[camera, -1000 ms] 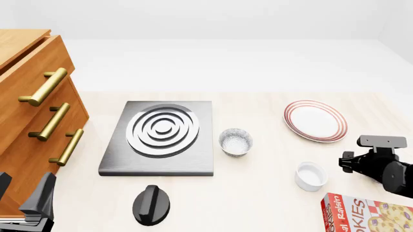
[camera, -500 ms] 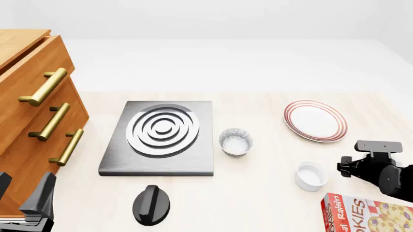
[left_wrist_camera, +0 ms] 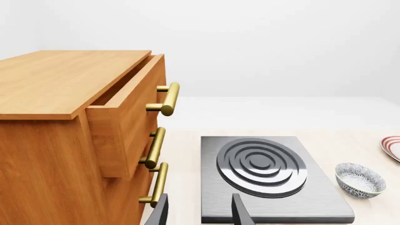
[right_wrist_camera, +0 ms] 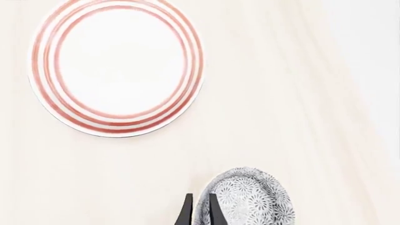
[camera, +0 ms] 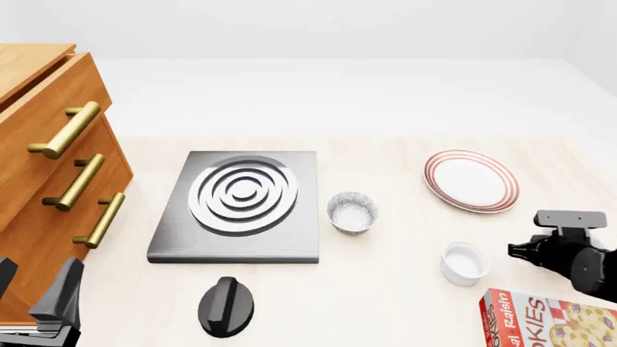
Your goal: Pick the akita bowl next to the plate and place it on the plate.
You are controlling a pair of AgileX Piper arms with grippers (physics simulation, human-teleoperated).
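The akita bowl [right_wrist_camera: 250, 199], grey-and-white speckled, lies on the table a short way from the plate [right_wrist_camera: 115, 65], a white plate with red rings. My right gripper [right_wrist_camera: 201, 213] has its fingers close together with the bowl's rim between them. In the front view the right arm [camera: 571, 253] hides this bowl, below the plate [camera: 470, 181]. A twin speckled bowl [camera: 352, 211] stands between the stove slab and the plate. My left gripper [left_wrist_camera: 198, 214] is open and holds nothing, low at the table's near left [camera: 37, 293].
A wooden drawer cabinet [camera: 48, 181] with brass handles fills the left. The grey stove slab [camera: 239, 206] lies mid-table, with a black knob [camera: 225, 306] in front of it. A white ramekin [camera: 464, 262] and a red cookie box [camera: 545, 322] sit beside the right arm.
The right arm has sunk slightly and shifted a little sideways near the ramekin. The left arm and the twin bowl have stayed put.
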